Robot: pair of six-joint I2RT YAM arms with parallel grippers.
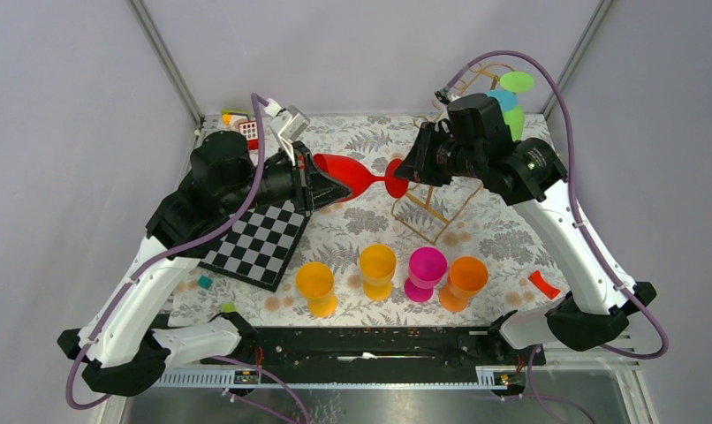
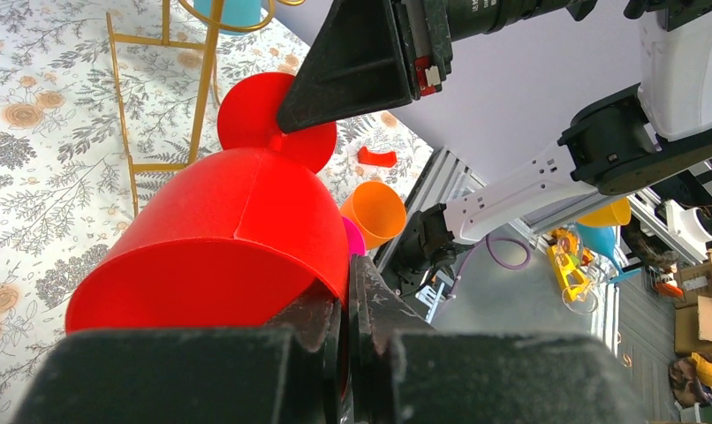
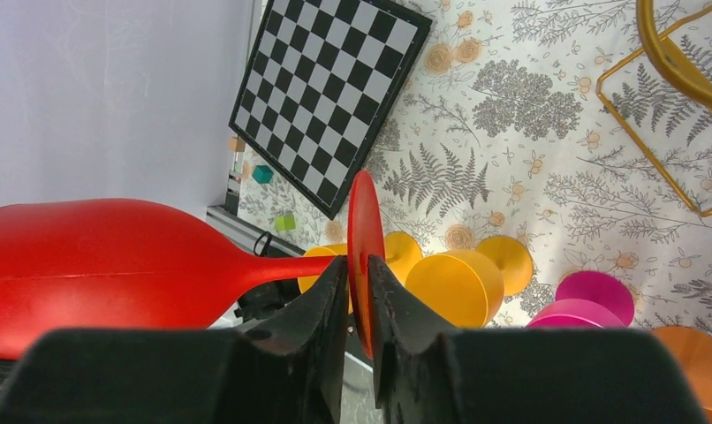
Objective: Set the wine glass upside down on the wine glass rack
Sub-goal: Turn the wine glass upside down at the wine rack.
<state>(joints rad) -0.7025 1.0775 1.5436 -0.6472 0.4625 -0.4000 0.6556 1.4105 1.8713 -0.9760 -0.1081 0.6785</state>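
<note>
**Glass held level between both claws; rack lies beyond the right one**

The left gripper (image 2: 345, 296) pinches the bowl wall of the wine glass (image 1: 352, 174). The glass hangs in the air on its side, long axis left to right, bowl leftward and foot rightward. A row of cups (image 1: 377, 265) stands on the table beneath, close together. The right gripper (image 3: 357, 278) appears clamped on the foot disc. The wine glass rack (image 2: 206, 88) stands just behind, nearer the right arm, with its top rail crowded by that wrist.
</note>
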